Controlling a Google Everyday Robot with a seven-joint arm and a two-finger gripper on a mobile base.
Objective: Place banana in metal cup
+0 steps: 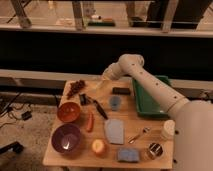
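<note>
- One small pale yellow toy banana (98, 87) shows at the surface's (135, 117) far edge, right at the gripper (101, 83), well apart from the short shiny metal cup (155, 150) at the near right corner.
- Likely light and soft, with floppy strips; take it across the middle.
- Jaws wide or closed, I cannot tell; the banana's outline merges with the gripper.

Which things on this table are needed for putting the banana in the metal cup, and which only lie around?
Belong to the job: banana at the far side; metal cup at the near right corner; gripper at the banana.
Lying about: purple bowl, orange bowl, light blue cup, spoon, green tray, grapes.
</note>
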